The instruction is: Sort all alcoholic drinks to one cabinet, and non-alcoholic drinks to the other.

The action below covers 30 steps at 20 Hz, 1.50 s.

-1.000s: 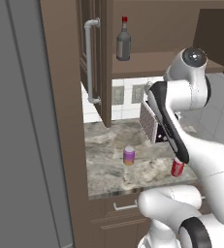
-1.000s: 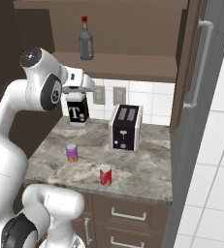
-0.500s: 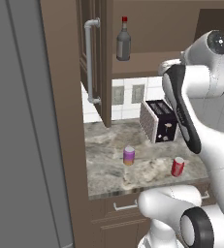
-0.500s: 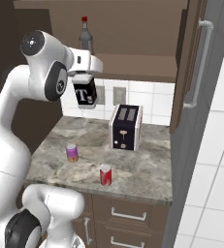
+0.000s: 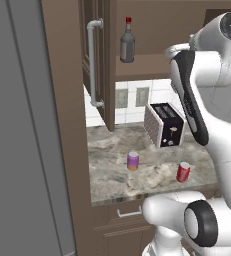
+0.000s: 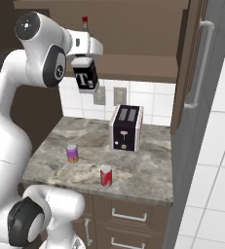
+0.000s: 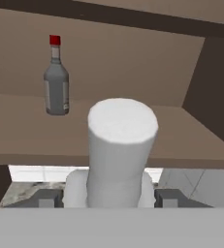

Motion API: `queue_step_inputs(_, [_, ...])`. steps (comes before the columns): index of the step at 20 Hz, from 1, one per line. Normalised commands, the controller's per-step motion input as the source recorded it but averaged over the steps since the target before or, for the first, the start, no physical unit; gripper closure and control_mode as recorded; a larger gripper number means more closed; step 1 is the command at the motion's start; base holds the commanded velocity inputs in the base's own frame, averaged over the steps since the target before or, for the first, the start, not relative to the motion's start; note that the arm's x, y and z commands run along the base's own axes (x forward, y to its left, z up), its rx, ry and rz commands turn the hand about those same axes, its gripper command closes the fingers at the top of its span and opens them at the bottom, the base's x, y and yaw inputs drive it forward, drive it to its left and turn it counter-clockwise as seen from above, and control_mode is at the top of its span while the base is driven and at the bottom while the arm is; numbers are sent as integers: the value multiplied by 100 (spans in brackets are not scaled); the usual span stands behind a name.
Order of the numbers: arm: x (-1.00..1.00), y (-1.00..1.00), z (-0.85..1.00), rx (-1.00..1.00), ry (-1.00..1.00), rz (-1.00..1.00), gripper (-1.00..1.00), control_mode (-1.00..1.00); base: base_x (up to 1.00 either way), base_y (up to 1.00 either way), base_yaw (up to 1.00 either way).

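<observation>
Pale neck of the square bottle (image 7: 122, 145) fills the hand view's centre; gripper (image 6: 84, 73) clamped on it in front of the cabinet shelf (image 7: 181, 140). Right base view alone shows its black label. One rounded grey glass bottle (image 7: 56, 77), red-capped, upright on the shelf. Two cans on the speckled stone counter (image 5: 112, 170): purple can (image 5: 133, 161), red can (image 5: 183, 172), well apart. One toaster (image 6: 126, 128).

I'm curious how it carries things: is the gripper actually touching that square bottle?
Touching. In the right base view the gripper clamps the square bottle, which hangs in the air in front of the shelf.
</observation>
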Motion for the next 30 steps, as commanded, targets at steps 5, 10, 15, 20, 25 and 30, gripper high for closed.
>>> queue_step_inputs(5, [39,0,24,-1,-9,0,100,-100,0,0,0])
queue_step_inputs(10, [62,-1,-4,0,-1,0,100,-100,0,0,0])
queue_step_inputs(15, [61,-3,0,0,-6,0,100,-100,0,0,0])
queue_step_inputs(20, [58,-8,0,0,-8,0,100,-100,0,0,0])
queue_step_inputs(25, [66,-9,-8,0,-1,0,100,-100,0,0,0])
queue_step_inputs(30, [54,-21,-4,0,0,0,100,-100,0,0,0])
